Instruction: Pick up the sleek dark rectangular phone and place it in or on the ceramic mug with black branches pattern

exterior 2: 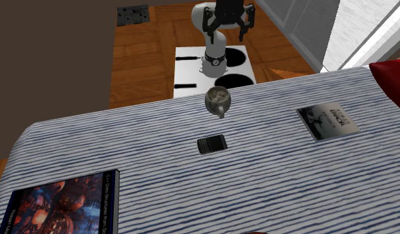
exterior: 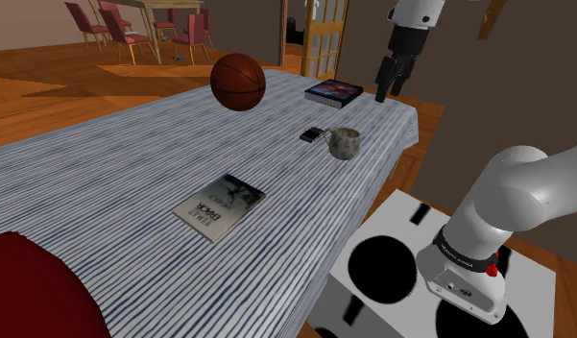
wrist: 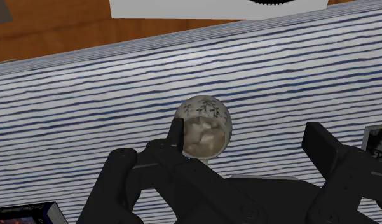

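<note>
The tool (exterior: 390, 88) hangs high up on the stand's (exterior 2: 211, 70) side of the mug (wrist: 203, 125), well above it. Its two black fingers (wrist: 326, 149) are spread wide with nothing between them; in the wrist view they frame the mug far below without touching it. The mug stands upright, mouth up, pale with faint dark twigs on its wall, and its handle seems to be turned away from the stand. Just beyond the mug on that handle side, the phone (exterior 2: 212, 143) lies flat on the striped worktop (exterior: 132, 163). It is near the mug but apart from it, with its long edges roughly across the line from stand to mug.

The step in hand looks like the approach to the phone. To do it well, carry the tool over and past the mug at height, so no finger clips rim or handle. Descend only once it is squarely above the phone. Turn the wrist so the fingers straddle the short width, one on each long edge. The phone is thin and low — the fingertips probably need to come almost to the cloth before closing. A centred grip should keep it from tipping on the lift. The basketball (exterior: 238, 82), book (exterior: 333, 92) and magazine (exterior: 219, 206) lie well apart from the mug and should not interfere.
</note>
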